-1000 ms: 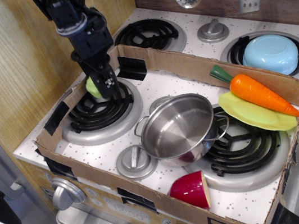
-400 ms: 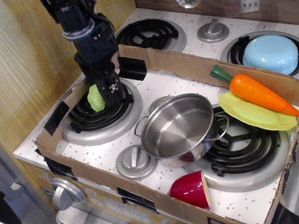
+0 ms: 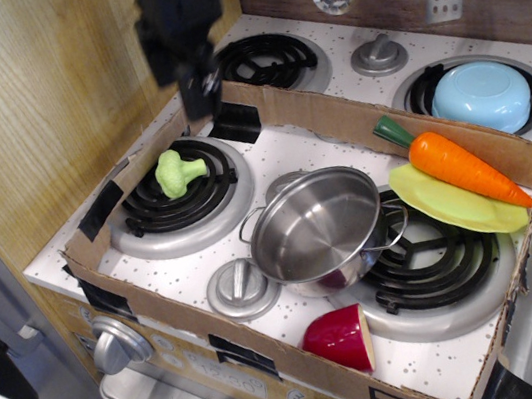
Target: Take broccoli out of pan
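The light-green broccoli (image 3: 178, 172) lies on its side on the front-left black coil burner (image 3: 179, 191), free of the gripper. The shiny steel pan (image 3: 318, 226) stands empty in the middle of the stove, its wire handles at left and right. My black gripper (image 3: 199, 94) is raised above the cardboard wall behind the burner, well clear of the broccoli. It is motion-blurred, and its jaws cannot be made out.
A cardboard wall (image 3: 333, 113) rings the work area. An orange carrot (image 3: 458, 167) lies on a yellow-green plate (image 3: 449, 201) at the right. A light-blue bowl (image 3: 481, 97) sits on the back-right burner. A red object (image 3: 339, 338) lies near the front edge. A wooden panel stands at left.
The gripper let go of the broccoli on the front-left burner and rose up and back. The broccoli now lies alone on the coil. The pan has not moved.
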